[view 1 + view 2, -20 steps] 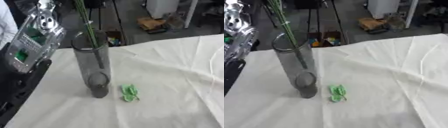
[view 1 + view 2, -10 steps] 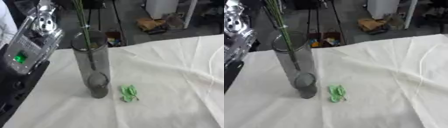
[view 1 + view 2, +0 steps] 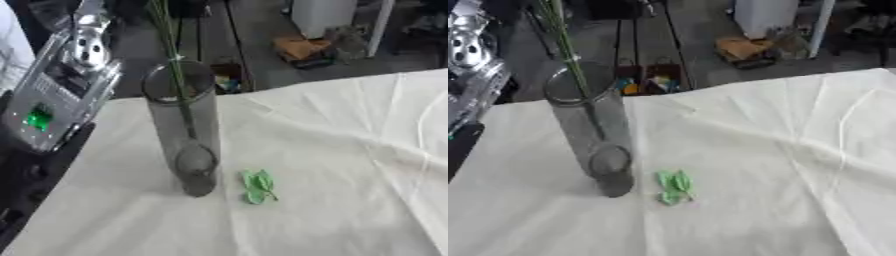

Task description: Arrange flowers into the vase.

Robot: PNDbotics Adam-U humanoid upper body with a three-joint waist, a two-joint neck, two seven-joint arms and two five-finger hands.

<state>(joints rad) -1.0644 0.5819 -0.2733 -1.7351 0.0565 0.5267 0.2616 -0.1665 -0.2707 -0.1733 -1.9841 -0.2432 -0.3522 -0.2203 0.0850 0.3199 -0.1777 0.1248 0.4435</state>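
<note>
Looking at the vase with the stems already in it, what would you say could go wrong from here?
The vase is tall and narrow, with long green stems leaning out above its rim, so it may tip if knocked. The robot's left arm is close beside it on the left, and a careless swing might hit it. A small green leafy piece lies on the white cloth by the base; it could be overlooked or swept away.

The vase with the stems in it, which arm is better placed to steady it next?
Probably the left. The left arm shows beside the vase on its left; no right arm or hand shows in either view. The left hand itself is out of view.
</note>
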